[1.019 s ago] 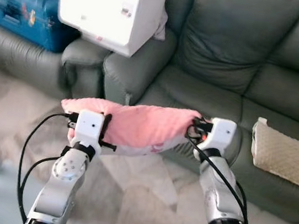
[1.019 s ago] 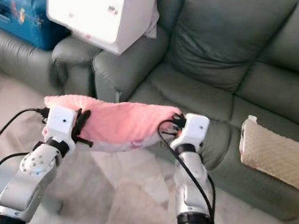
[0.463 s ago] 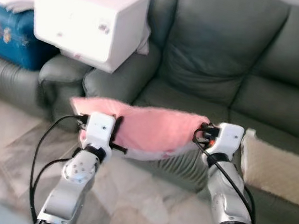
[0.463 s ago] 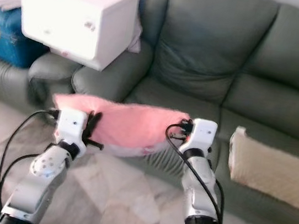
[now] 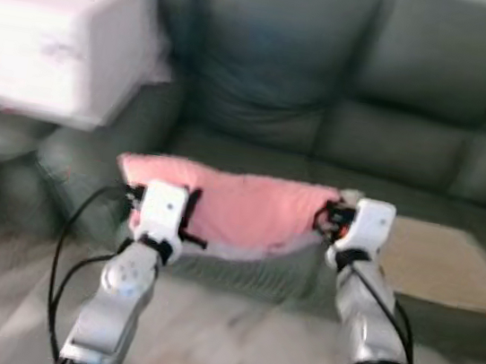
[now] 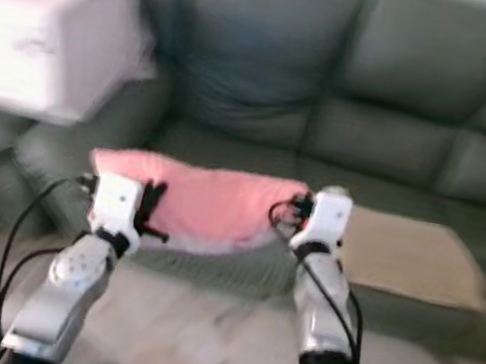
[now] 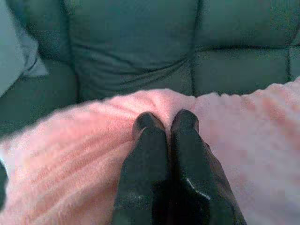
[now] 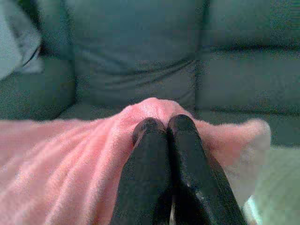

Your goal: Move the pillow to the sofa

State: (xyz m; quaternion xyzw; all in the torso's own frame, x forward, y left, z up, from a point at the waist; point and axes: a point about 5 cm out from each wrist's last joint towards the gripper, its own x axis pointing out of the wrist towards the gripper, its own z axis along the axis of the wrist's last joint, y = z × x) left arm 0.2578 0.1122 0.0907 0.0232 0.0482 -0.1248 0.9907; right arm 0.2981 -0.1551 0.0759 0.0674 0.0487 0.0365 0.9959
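Note:
A pink fuzzy pillow hangs stretched between my two arms, just over the front edge of the grey-green sofa. My left gripper is shut on the pillow's left end, its black fingers pressed together in the pink fabric. At the right end, my right gripper is likewise shut on a pinch of the pillow. Both white wrists show in the head views, the left and the right. The head views are blurred.
A white box rests on the sofa's armrest at the left. A beige quilted cushion lies on the seat to the right of my right arm. Pale marbled floor runs in front of the sofa.
The camera has moved toward the sofa and turned right; the blue suitcase has left the picture. The pillow, still held at both ends, now hangs over the seat's front edge.

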